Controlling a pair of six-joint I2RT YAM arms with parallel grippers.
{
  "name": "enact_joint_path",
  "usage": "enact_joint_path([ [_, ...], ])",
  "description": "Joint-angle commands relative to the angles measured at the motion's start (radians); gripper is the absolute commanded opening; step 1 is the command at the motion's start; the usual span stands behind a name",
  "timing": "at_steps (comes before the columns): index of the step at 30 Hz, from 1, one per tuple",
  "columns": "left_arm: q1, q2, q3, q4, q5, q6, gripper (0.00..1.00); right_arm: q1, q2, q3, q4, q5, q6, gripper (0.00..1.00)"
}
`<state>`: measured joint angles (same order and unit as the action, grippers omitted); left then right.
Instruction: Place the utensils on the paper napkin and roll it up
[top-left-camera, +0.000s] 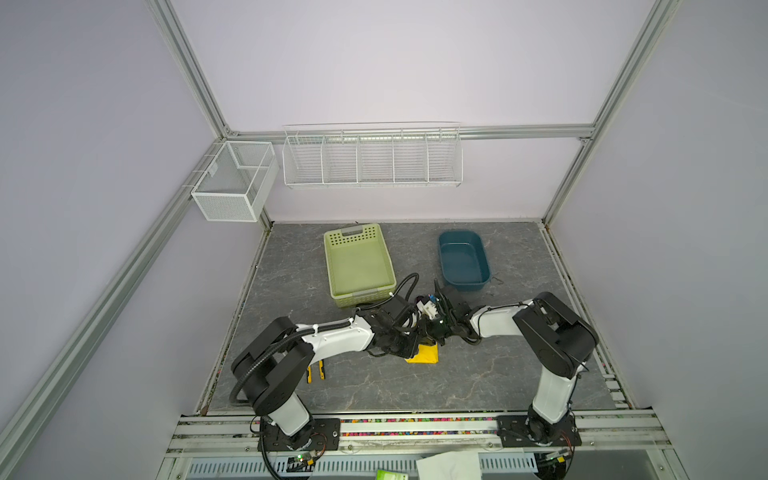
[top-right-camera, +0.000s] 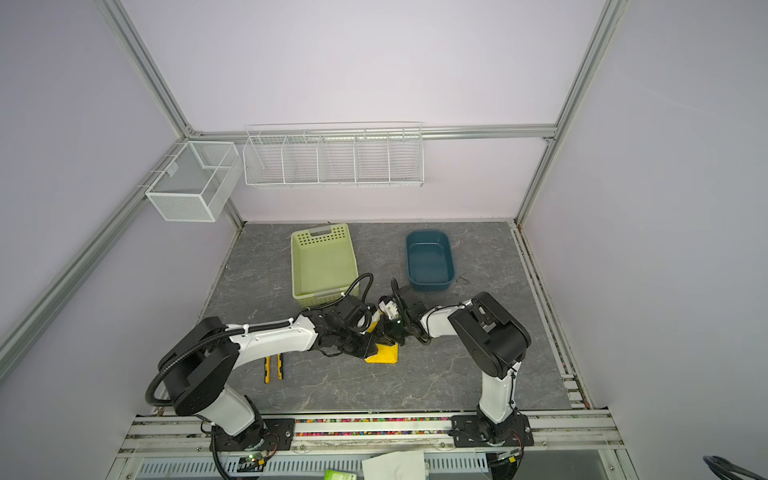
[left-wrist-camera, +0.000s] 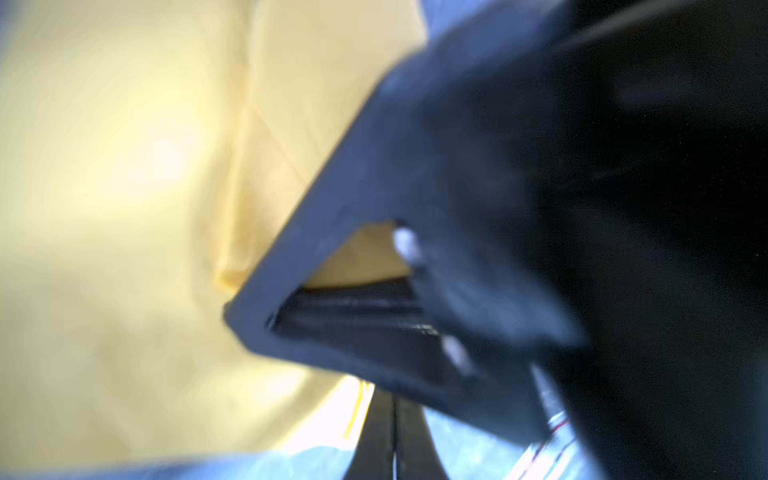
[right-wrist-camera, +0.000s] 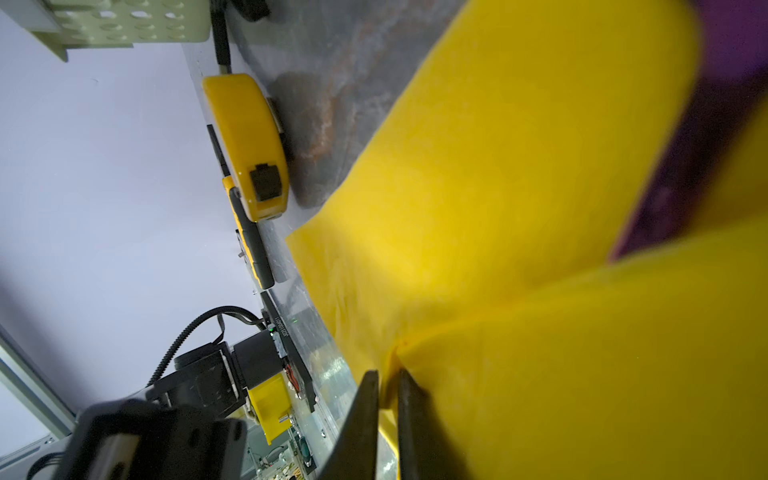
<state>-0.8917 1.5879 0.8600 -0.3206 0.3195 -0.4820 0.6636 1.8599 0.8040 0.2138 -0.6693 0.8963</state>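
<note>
Paper napkin (top-left-camera: 424, 356), a single bright yellow sheet, lies in the middle of the counter (top-left-camera: 490, 374), on the near side of the green basket and between the two arms. In both top views only its near part shows. The wrists of the left arm (top-left-camera: 336, 338) and the right arm (top-left-camera: 498, 320) meet over its far part and hide the rest.

In the right wrist view the paper napkin (right-wrist-camera: 498, 187) stands up in a fold. The right jaws are clenched on a pinch of it, with only yellow paper between the two dark fingers (right-wrist-camera: 368, 419). Inside the fold a dark purplish piece of the utensils (right-wrist-camera: 673, 195) shows; how many lie there cannot be told.

The left jaws are pressed together, their fingers (left-wrist-camera: 376, 440) side by side in the left wrist view. Whether any paper is caught between them I cannot tell. That view is blurred, and a dark part close to the lens blocks much of it.

One green basket (top-left-camera: 359, 266) sits far and slightly left of the napkin. One blue tub (top-left-camera: 463, 259) sits far and to the right, apart from the basket. One pair of pliers (top-left-camera: 316, 371) lies near and to the left, partly under the left forearm. One yellow tape measure (right-wrist-camera: 245, 137) rests near the napkin's edge without touching it, and in the top views the arms hide it. On the left wall hangs one white mesh box (top-left-camera: 232, 183), and on the far wall one white wire rack (top-left-camera: 372, 160) of five compartments.
</note>
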Motion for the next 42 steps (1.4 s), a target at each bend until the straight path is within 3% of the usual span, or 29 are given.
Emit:
enact_joint_path([
  [1, 0.036, -0.082, 0.001, -0.047, -0.066, 0.0, 0.05, 0.008, 0.042, -0.029, -0.038, 0.042, 0.013, 0.2],
  [6, 0.099, -0.122, -0.009, -0.084, -0.086, -0.009, 0.05, 0.008, 0.039, -0.03, -0.042, 0.041, 0.012, 0.24],
  [13, 0.117, -0.054, 0.016, -0.085, -0.074, -0.003, 0.02, 0.008, 0.03, -0.031, -0.043, 0.046, 0.012, 0.13],
  [17, 0.119, -0.02, 0.033, -0.077, -0.074, -0.003, 0.02, 0.007, 0.026, -0.035, -0.046, 0.049, 0.011, 0.24],
  [24, 0.12, 0.028, 0.054, -0.072, -0.062, -0.004, 0.0, 0.008, 0.021, -0.031, -0.057, 0.053, 0.004, 0.07],
  [42, 0.122, 0.115, 0.105, -0.072, -0.054, -0.038, 0.0, 0.008, 0.016, -0.028, -0.069, 0.054, -0.003, 0.07],
])
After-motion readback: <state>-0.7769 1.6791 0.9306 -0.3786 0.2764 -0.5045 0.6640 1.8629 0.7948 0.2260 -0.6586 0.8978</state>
